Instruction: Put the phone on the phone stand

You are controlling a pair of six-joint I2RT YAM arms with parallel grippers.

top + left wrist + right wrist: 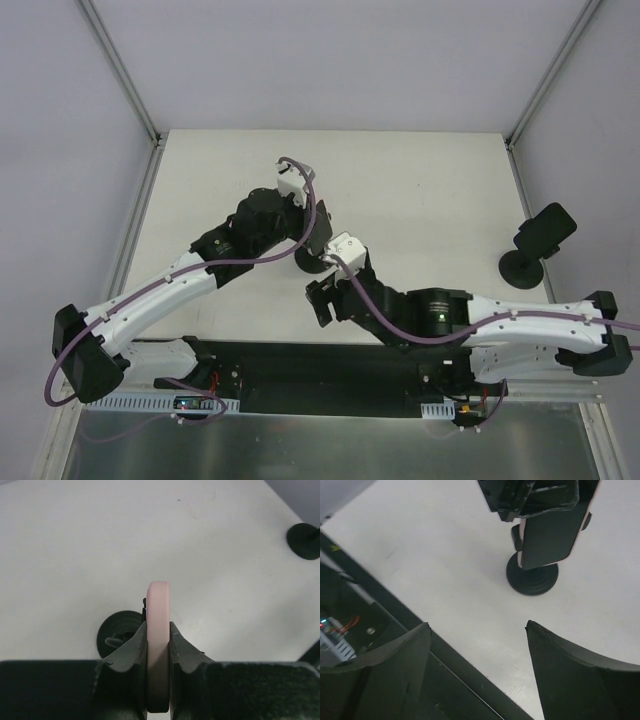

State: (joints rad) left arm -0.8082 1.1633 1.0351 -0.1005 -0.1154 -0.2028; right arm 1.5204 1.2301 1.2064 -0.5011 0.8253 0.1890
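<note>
My left gripper (158, 625) is shut on a pink-cased phone (159, 605), which it holds upright and edge-on. The right wrist view shows the phone's dark face (547, 540) hanging just above a black round-based phone stand (532, 577). In the left wrist view the stand's base (117, 632) lies just left of and below the phone. From the top view, the left gripper (312, 248) is over that stand (303, 262) at the table's middle. My right gripper (477, 625) is open and empty, a little nearer than the stand (322, 300).
A second black stand (527, 265) with a tilted black head stands near the table's right edge; it also shows in the left wrist view (304, 540). The black base rail (470, 670) runs along the table's near edge under the right gripper.
</note>
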